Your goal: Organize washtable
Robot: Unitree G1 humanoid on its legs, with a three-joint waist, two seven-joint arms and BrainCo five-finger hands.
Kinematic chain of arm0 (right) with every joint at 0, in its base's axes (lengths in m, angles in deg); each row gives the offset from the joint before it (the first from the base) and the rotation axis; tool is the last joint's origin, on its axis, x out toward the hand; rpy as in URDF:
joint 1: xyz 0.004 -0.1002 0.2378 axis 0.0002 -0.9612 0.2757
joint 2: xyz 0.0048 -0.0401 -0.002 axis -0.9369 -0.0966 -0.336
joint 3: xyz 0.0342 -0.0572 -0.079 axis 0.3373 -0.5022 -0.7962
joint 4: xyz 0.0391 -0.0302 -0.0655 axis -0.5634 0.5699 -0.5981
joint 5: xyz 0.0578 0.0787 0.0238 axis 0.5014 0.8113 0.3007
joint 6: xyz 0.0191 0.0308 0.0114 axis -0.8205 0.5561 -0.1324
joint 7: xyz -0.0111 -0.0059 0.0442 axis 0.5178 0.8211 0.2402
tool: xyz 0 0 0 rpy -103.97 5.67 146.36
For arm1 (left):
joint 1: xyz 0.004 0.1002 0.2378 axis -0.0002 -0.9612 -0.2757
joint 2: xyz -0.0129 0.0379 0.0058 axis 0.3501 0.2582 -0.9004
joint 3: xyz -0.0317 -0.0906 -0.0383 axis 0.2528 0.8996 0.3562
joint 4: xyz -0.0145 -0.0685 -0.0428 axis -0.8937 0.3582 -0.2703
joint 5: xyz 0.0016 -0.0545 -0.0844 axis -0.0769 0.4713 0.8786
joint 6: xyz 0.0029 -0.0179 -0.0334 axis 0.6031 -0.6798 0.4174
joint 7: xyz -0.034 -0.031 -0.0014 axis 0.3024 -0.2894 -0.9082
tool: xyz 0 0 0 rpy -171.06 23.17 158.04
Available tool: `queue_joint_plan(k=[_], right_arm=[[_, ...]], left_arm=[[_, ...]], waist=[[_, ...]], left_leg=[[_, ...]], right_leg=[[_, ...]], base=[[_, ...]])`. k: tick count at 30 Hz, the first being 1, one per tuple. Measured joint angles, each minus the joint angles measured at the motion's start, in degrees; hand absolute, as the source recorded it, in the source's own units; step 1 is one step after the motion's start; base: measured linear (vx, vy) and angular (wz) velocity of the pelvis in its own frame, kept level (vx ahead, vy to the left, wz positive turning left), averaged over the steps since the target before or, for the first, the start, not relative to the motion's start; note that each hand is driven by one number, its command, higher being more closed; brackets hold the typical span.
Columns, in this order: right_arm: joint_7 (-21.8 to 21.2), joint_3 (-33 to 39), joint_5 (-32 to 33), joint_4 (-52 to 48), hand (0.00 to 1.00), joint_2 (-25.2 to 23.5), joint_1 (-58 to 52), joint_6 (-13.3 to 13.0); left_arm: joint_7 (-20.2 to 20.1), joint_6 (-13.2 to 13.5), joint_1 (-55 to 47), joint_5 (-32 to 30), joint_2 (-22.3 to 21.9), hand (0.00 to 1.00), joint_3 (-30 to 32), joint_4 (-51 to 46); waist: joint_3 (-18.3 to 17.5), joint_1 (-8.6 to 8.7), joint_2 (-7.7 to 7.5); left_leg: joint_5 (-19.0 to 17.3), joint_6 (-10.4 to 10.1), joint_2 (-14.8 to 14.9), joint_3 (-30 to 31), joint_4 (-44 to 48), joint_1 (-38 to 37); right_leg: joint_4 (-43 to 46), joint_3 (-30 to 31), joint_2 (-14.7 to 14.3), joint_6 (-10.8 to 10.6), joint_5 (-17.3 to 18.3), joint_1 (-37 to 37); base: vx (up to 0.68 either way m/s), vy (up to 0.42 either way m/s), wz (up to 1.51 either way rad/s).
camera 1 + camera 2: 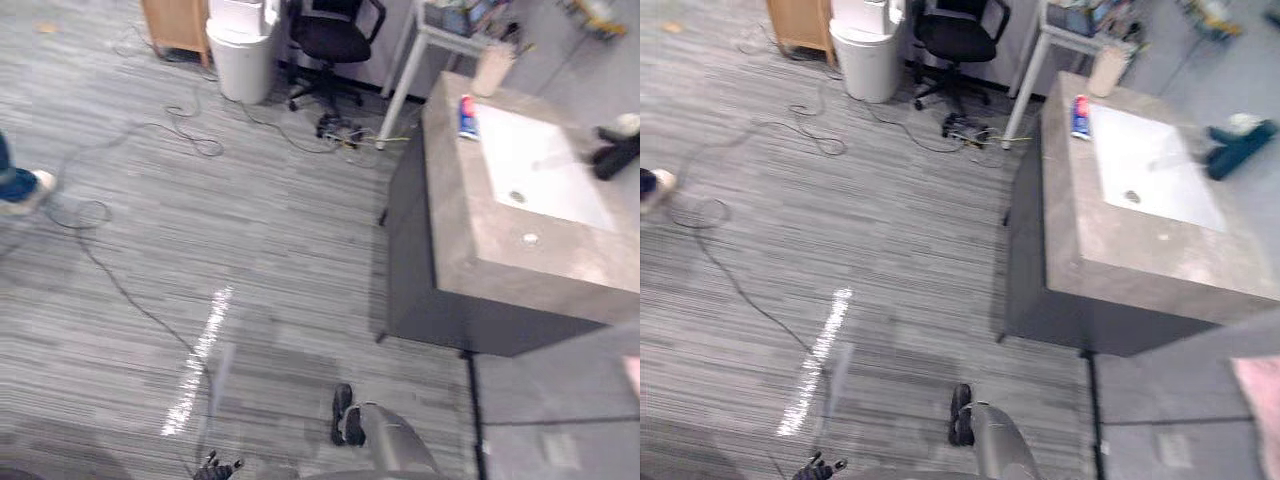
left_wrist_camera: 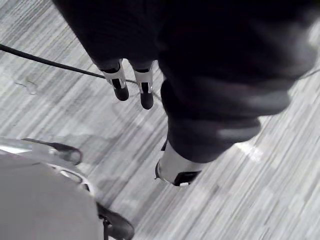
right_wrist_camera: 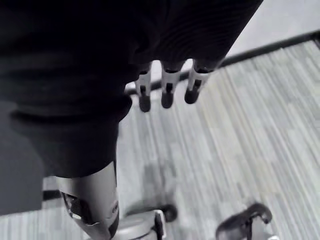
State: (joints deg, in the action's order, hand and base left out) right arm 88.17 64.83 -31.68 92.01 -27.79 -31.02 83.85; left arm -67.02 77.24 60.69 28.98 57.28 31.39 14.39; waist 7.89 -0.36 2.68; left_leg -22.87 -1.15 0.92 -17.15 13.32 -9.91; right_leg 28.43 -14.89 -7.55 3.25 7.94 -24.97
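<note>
The washtable (image 1: 460, 220) stands off to the right, a grey stone counter on a dark cabinet with a white sink basin (image 1: 545, 165). A red and blue tube (image 1: 467, 117) lies at the basin's far left corner, and a beige cup (image 1: 493, 68) stands behind it. A dark teal object (image 1: 615, 155) rests at the basin's right side. A small spot of reflected light shows on the counter in front of the basin. My left hand (image 2: 120, 82) hangs over the floor, far from the table, fingers straight and holding nothing. My right hand (image 3: 167, 87) hangs the same way, also holding nothing.
A white bin (image 1: 243, 55), a black office chair (image 1: 335, 40) and a wooden cabinet (image 1: 175, 22) stand at the back. Cables (image 1: 190, 130) trail over the grey carpet, with a power strip (image 1: 340, 130) by a white table leg (image 1: 405, 75). A person's shoe (image 1: 25, 185) shows at the left edge.
</note>
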Motion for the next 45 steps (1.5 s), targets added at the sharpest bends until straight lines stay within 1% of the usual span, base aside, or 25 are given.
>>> queue_joint_plan(k=[1, 2, 3, 5, 6, 8, 10, 11, 12, 13, 14, 16, 18, 22, 25, 27, 30, 33, 36, 37, 38, 39, 41, 43, 45], right_arm=[[0.06, 0.02, -0.43, -0.76, 0.00, -0.28, 0.11, 0.08], [-0.09, -0.26, -0.48, -2.71, 0.00, -1.13, 0.02, 0.16], [-0.23, -0.46, -0.46, -4.63, 0.00, 0.77, 0.44, 0.19], [0.50, -1.75, 0.60, -5.39, 0.00, -0.40, 3.37, -0.54], [0.55, -2.45, 0.86, -5.33, 0.00, -0.52, 4.12, -1.07], [0.95, -5.55, 1.93, -3.81, 0.00, -2.08, 7.56, -2.35], [1.09, -5.60, 2.69, -0.51, 0.00, -2.44, 12.35, -2.49], [1.10, -5.59, 2.84, 0.54, 0.00, -2.31, 13.31, -2.59], [1.10, -5.84, 2.98, 1.71, 0.00, -1.80, 15.15, -2.97], [1.11, -6.09, 2.99, 1.76, 0.00, -1.55, 15.25, -3.14], [1.13, -8.52, 2.95, 1.88, 0.00, -1.91, 15.11, -3.62], [0.84, -10.71, 2.00, 3.30, 0.00, -2.83, 14.78, -3.53], [1.47, -9.02, 0.97, 5.43, 0.00, -2.91, 14.49, -3.23], [2.68, -5.40, 1.70, 4.71, 0.00, -2.06, 12.67, -3.38], [2.21, -2.77, 5.56, 4.10, 0.00, -2.02, 9.44, -3.27], [1.95, -2.54, 7.12, 2.79, 0.00, -2.04, 8.18, -3.47], [1.57, -2.64, 7.11, 2.36, 0.00, -2.75, 8.19, -3.60], [0.77, -2.11, 7.22, 1.05, 0.00, -3.19, 8.42, -3.59], [0.90, -1.57, 6.81, 1.38, 0.00, -3.20, 7.75, -3.15], [0.87, -1.60, 6.63, 1.88, 0.00, -3.08, 6.07, -2.98], [0.76, 0.87, 5.78, 1.75, 0.00, -1.46, 4.58, -2.37], [0.78, 2.28, 5.35, 1.11, 0.00, -1.41, 3.36, -2.22], [0.91, 4.28, 4.57, -0.53, 0.00, -1.58, 1.14, -1.26], [1.04, 3.22, 4.26, -3.37, 0.00, -2.20, 1.39, -0.83], [1.20, 0.24, 5.22, -4.90, 0.00, -1.32, 3.44, -1.09]], left_arm=[[0.06, -0.36, -0.06, -0.02, -0.25, 0.00, 1.34, 0.02], [0.10, -0.67, -0.58, -0.06, -0.47, 0.00, 4.26, -0.16], [-0.05, -0.99, -0.79, -0.43, -1.49, 0.00, 4.70, -0.35], [0.03, -0.97, -0.43, -0.43, -1.10, 0.00, 4.07, -2.75], [0.04, -0.97, 0.08, -0.28, -0.69, 0.00, 4.04, -3.14], [0.31, -0.42, 1.10, 2.36, 1.53, 0.00, 3.83, -3.78], [1.33, 0.34, 1.17, 3.76, 2.80, 0.00, 3.67, -3.93], [1.53, 0.41, 1.13, 4.08, 2.79, 0.00, 3.65, -3.83], [1.94, 0.41, 0.59, 4.54, 2.18, 0.00, 3.62, -3.29], [2.13, 0.41, 0.17, 4.65, 1.72, 0.00, 3.62, -3.22], [2.94, 0.30, 0.30, 4.79, 2.08, 0.00, 4.08, -1.10], [4.14, 1.25, 0.86, 5.92, 3.78, 0.00, 5.70, -1.22], [4.27, 1.52, 0.61, 6.84, 4.77, 0.00, 12.27, -1.13], [4.12, 1.30, 1.23, 7.04, 5.25, 0.00, 14.94, -1.17], [3.64, 1.19, 1.33, 6.92, 4.08, 0.00, 12.41, -1.08], [3.30, 1.09, 1.06, 6.17, 2.33, 0.00, 10.07, -1.09], [2.43, 0.81, 1.25, 5.42, 2.27, 0.00, 6.25, -1.14], [2.52, 0.35, 2.57, 3.19, 2.52, 0.00, 3.51, -1.10], [2.37, 0.35, 2.46, 1.40, 3.29, 0.00, -0.20, -1.50], [2.27, 0.35, 2.73, 0.95, 4.06, 0.00, -0.96, -1.46], [1.78, 0.40, 2.50, -0.25, 1.89, 0.00, -1.26, -1.76], [1.25, 0.43, 2.42, -0.82, 1.34, 0.00, -1.45, -2.00], [1.09, 0.48, 1.92, -0.99, 0.48, 0.00, -2.35, -2.91], [0.97, 0.32, 2.09, -0.95, -0.05, 0.00, -2.24, -4.10], [-0.40, 0.47, 2.41, -0.38, -1.55, 0.00, -2.65, -4.57]], waist=[[-0.44, -0.55, -0.43], [-1.55, -1.08, -2.53], [-1.48, -0.97, 0.69], [-1.45, -1.95, -0.64], [-1.37, -2.48, -1.72], [-1.36, -3.73, -6.99], [-0.10, -3.70, -9.40], [0.09, -3.73, -9.58], [-0.16, -4.71, -7.60], [-0.20, -5.06, -6.98], [0.65, -5.07, -7.47], [0.90, -5.41, -7.68], [0.23, -7.51, -8.79], [0.26, -6.52, -6.66], [0.92, -6.40, -5.41], [1.09, -4.88, -4.59], [0.74, -3.68, -5.26], [0.85, -2.74, -5.56], [1.51, -0.41, -9.48], [1.40, -0.37, -10.26], [-0.08, 0.04, -5.80], [-0.72, 0.21, -4.45], [-2.65, -0.56, -2.63], [-2.37, -0.90, -2.24], [-1.85, -2.62, -1.42]], left_leg=[[-0.21, -0.29, -0.03, -1.77, 5.39, 1.96], [-0.60, -1.28, 0.21, -4.10, 19.84, 6.18], [0.02, -2.41, 6.22, -5.30, 35.65, 11.21], [-0.05, -2.43, 12.29, -6.63, 47.98, 16.50], [-0.06, -2.40, 13.58, -6.59, 49.16, 17.67], [-0.90, -1.34, 15.31, -5.95, 45.09, 23.17], [-0.59, -1.88, 14.99, -2.78, 33.86, 29.30], [0.42, -2.96, 14.88, -1.32, 28.74, 30.82], [9.07, -6.40, 15.12, 4.99, 9.65, 31.03], [13.53, -6.68, 15.73, 5.91, 5.43, 30.64], [23.22, -4.87, 15.70, 1.79, 4.07, 28.32], [22.07, -4.92, 17.09, -3.28, 4.10, 26.09], [20.47, -2.47, 18.35, -10.67, 4.60, 20.33], [16.91, -2.69, 17.40, -15.62, 1.83, 14.22], [16.98, -2.36, 13.80, -20.52, -3.54, 7.15], [15.63, -1.00, 11.19, -21.59, -7.38, 2.96], [14.82, 0.14, 9.77, -22.53, -9.56, 1.69], [14.23, 0.40, 9.44, -24.96, -11.47, 2.17], [12.65, -2.27, 2.97, -24.43, -13.73, -2.10], [11.64, -3.59, 1.11, -23.66, -13.88, -4.04], [10.61, -5.63, 3.82, -23.03, -14.31, -5.68], [10.03, -6.58, 4.43, -22.68, -13.99, -6.23], [5.69, -7.88, 10.32, -19.63, 1.68, -1.67], [6.40, -3.85, 16.57, -12.55, 24.93, 7.53], [5.84, -3.56, 19.07, -3.67, 42.10, 15.07]], right_leg=[[-0.49, -0.48, -0.92, 1.12, 0.11, 0.31], [-6.37, -0.80, -2.46, 5.81, -2.15, 3.67], [-6.31, 0.11, -4.12, 7.81, -1.14, 6.06], [-7.31, 3.42, -3.76, 7.20, 1.40, 10.11], [-8.60, 4.76, -3.20, 6.90, 1.31, 12.16], [-15.28, 10.69, 2.08, 5.19, 0.21, 19.90], [-16.96, 14.87, 7.62, 4.89, 0.06, 23.75], [-16.76, 15.98, 8.86, 3.76, -0.08, 23.83], [-16.68, 20.10, 11.08, -2.00, 0.45, 23.90], [-17.01, 20.59, 10.66, -3.78, 0.94, 24.03], [-18.61, 21.72, 12.91, -8.70, 1.93, 25.64], [-19.07, 21.15, 11.32, -9.75, 0.78, 24.25], [-23.61, 22.69, 9.97, -12.56, -10.25, 23.82], [-20.69, 19.71, 10.12, -11.85, -13.72, 21.44], [-7.88, 15.99, 12.33, -11.56, -13.75, 16.51], [-1.72, 13.33, 14.01, -7.69, -13.38, 14.93], [-0.67, 13.41, 13.48, -7.44, -10.66, 13.72], [-6.25, 13.31, 6.32, -7.59, -4.75, 7.48], [-17.79, 13.60, 5.02, -7.29, -10.87, 7.01], [-15.96, 14.64, 5.55, 0.90, -13.57, 7.11], [-11.79, 13.20, 3.40, -0.71, -11.07, 6.59], [-11.63, 12.77, 2.92, -0.99, -8.94, 6.63], [-11.36, 13.20, 1.49, -0.35, -4.99, 7.97], [-11.77, 14.53, 0.15, 0.67, -3.43, 9.71], [-12.38, 17.93, -1.34, 1.22, -1.35, 13.65]], base=[[0.61, 0.302, 0.01], [0.64, 0.266, -0.13], [0.67, 0.275, -0.11], [0.62, 0.253, -0.32], [0.64, 0.237, -0.55], [0.65, 0.304, -0.48], [0.57, 0.450, -0.48], [0.53, 0.657, -1.08], [0.34, 0.477, -1.04], [0.44, 0.681, -1.36], [0.33, 0.503, -1.19], [0.36, 0.504, -1.44], [0.21, 0.305, -2.06], [0.02, 0.168, -1.25], [-0.04, 0.185, -0.57], [-0.06, 0.138, -0.16], [0.00, 0.135, -0.16], [0.08, 0.053, -0.48], [0.21, 0.023, 0.11], [0.35, 0.019, 0.19], [0.40, 0.039, 0.25], [0.39, 0.079, 0.15], [0.56, 0.078, -0.14], [0.63, 0.005, -0.54], [0.40, 0.102, -0.77]])
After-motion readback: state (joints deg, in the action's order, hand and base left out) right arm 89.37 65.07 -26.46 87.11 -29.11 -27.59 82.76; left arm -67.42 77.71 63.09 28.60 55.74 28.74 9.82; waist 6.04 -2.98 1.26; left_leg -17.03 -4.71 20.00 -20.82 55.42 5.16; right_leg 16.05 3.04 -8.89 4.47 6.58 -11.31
